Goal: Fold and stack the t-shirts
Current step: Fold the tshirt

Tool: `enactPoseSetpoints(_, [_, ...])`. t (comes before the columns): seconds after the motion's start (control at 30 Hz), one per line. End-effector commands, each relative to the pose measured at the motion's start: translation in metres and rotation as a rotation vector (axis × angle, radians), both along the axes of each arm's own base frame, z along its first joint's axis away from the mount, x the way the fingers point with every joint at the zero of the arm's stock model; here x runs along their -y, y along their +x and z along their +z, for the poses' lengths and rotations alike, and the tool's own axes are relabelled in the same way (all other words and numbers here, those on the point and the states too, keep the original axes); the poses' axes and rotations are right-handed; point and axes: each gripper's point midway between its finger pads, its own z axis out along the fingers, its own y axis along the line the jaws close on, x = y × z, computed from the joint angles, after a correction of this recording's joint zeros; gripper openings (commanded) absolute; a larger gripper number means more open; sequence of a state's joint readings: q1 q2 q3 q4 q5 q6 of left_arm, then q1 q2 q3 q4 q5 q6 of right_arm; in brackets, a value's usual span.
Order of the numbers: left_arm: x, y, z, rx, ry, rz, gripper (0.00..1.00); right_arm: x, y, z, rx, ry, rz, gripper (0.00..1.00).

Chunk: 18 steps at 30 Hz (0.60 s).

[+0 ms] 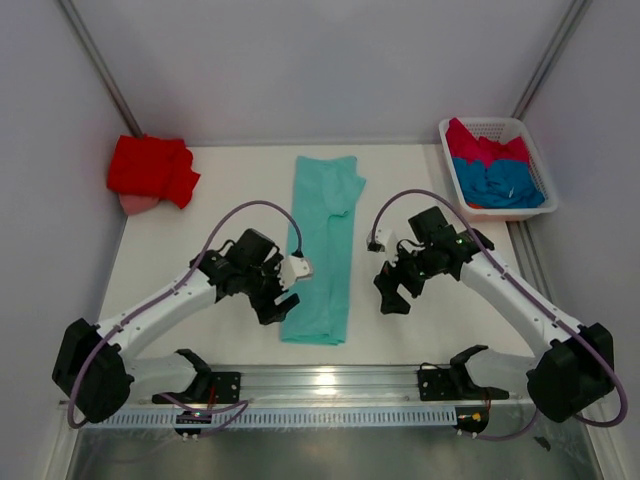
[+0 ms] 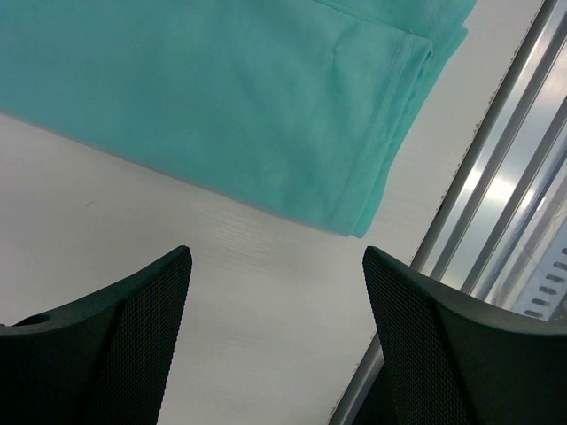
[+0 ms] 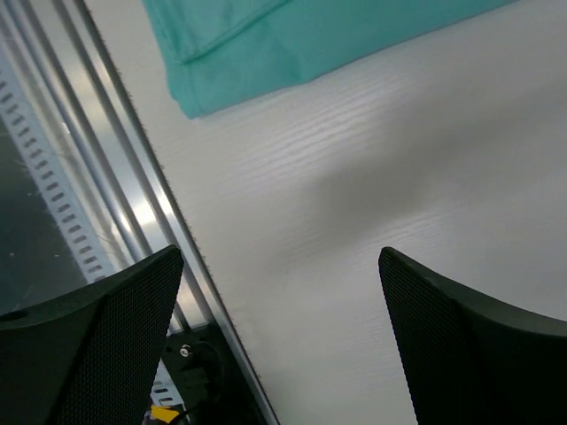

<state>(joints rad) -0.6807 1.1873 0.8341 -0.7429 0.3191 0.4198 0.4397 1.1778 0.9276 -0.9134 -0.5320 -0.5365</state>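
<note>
The mint-teal t-shirt (image 1: 323, 245) lies in the middle of the surface (image 1: 170, 235) as a long narrow strip, seemingly ready for a crosswise fold. The left tool (image 1: 279, 304) and right tool (image 1: 390, 292) hover released and empty on either side of its near end, likely to pinch that hem.

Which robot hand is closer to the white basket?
Right. The right gripper hovers front-left of the white slatted plastic basket; the left gripper is farther, across the mint-teal cloth t-shirt.
</note>
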Motion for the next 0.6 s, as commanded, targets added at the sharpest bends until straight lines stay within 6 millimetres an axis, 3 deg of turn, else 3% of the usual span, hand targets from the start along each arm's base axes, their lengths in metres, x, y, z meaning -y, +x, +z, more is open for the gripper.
enactPoseSetpoints(0.0, [0.023,0.011,0.024,-0.101,-0.195,0.078,0.8,-0.03,-0.033,0.027,-0.168,0.188,0.1,0.95])
enactPoseSetpoints(0.2, [0.01,0.033,0.033,-0.311,-0.325,0.244,0.8,-0.04,-0.049,0.036,-0.244,0.284,0.132,0.96])
enactPoseSetpoints(0.3, [0.004,0.051,0.056,-0.424,-0.419,0.317,0.79,-0.044,-0.051,0.039,-0.271,0.305,0.144,0.96])
enactPoseSetpoints(0.37, [-0.002,0.059,0.06,-0.489,-0.441,0.383,0.78,-0.046,-0.048,0.038,-0.271,0.314,0.132,0.96])
enactPoseSetpoints(0.43, [0.0,0.063,0.062,-0.575,-0.452,0.408,0.77,-0.045,-0.028,0.034,-0.195,0.287,0.044,0.96])
enactPoseSetpoints(0.57, [-0.003,0.075,0.055,-0.61,-0.456,0.457,0.77,-0.043,0.003,0.048,-0.011,0.287,-0.052,0.97])
